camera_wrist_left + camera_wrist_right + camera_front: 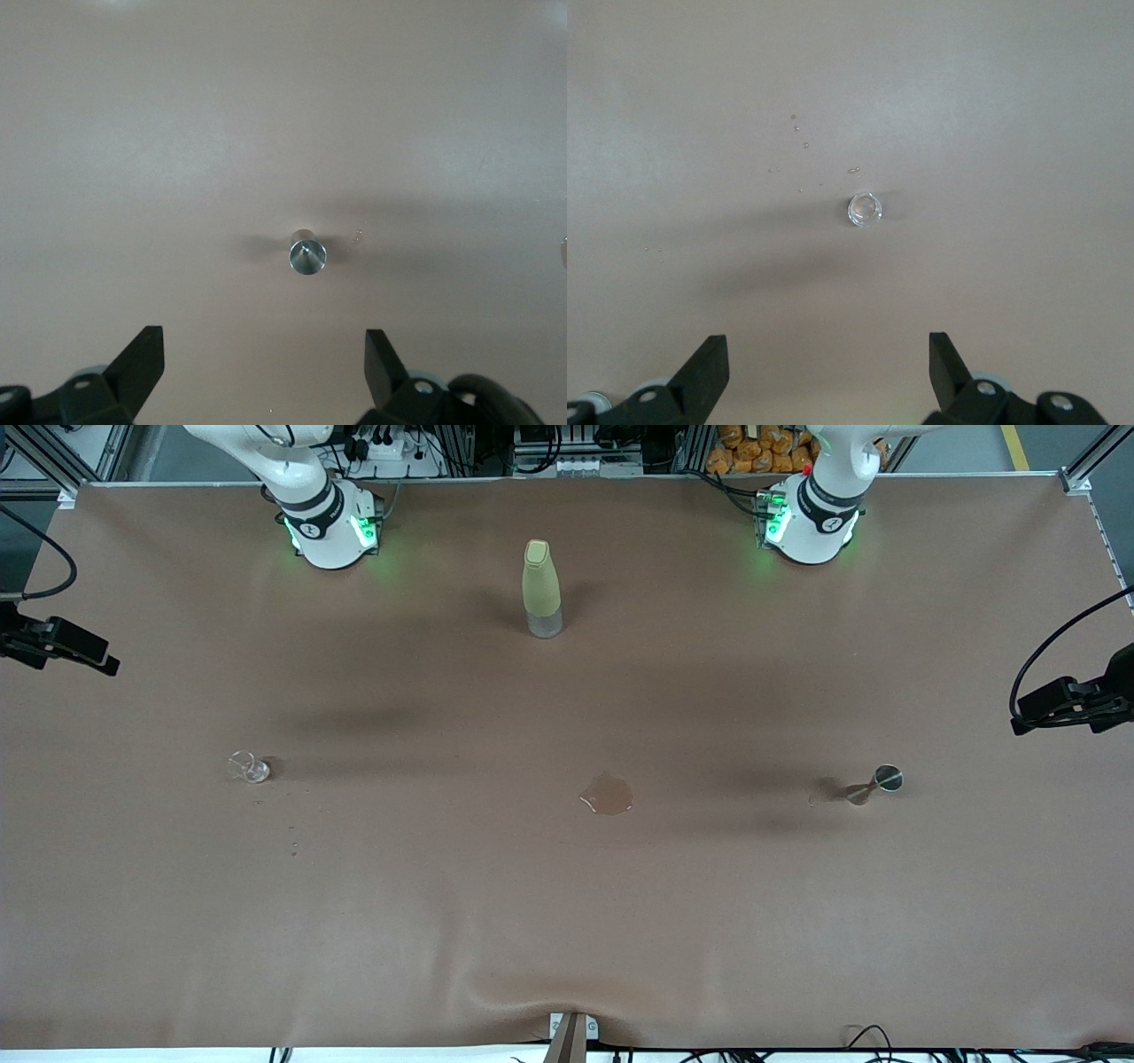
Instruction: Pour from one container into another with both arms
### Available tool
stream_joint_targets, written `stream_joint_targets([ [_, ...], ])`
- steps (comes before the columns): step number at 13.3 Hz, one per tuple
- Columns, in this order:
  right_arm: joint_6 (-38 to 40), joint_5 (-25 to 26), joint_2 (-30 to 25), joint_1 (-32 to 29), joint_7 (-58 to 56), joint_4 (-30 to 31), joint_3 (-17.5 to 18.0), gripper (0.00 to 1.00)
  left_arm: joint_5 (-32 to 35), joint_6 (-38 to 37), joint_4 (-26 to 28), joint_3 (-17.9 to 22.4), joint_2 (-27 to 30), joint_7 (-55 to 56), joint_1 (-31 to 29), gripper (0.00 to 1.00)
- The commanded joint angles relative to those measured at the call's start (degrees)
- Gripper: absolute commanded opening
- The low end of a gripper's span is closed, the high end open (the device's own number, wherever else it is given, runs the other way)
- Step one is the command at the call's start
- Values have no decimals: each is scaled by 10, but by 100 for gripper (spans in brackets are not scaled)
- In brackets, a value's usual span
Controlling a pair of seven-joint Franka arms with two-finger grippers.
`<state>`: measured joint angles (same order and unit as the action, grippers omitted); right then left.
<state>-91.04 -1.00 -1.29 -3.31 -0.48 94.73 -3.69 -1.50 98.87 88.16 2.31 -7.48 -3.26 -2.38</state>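
Observation:
The tiny clear glass cup (249,767) stands on the brown table toward the right arm's end; the right wrist view shows it from above (865,210). The steel jigger (874,784) stands toward the left arm's end, its round mouth seen from above in the left wrist view (307,253). My left gripper (265,354) hangs high over the jigger, open and empty. My right gripper (829,359) hangs high over the glass cup, open and empty. Both hands show at the edges of the front view, as do the arms' bases.
A tall yellow-green bottle (540,589) stands near the bases, midway between them. A small puddle (608,794) lies at the table's middle, level with the cup and jigger. Droplets (293,847) dot the cloth near the cup.

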Motion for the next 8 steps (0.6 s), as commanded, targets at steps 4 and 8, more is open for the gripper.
stream_joint_targets([
  [4, -11, 7, 3, 7, -16, 14, 2, 100, 8, -1, -6, 0, 2, -7, 4, 100],
  [8, -14, 6, 9, 6, -82, 13, 2, 100, 6, -2, -4, 1, 1, -6, 2, 100],
])
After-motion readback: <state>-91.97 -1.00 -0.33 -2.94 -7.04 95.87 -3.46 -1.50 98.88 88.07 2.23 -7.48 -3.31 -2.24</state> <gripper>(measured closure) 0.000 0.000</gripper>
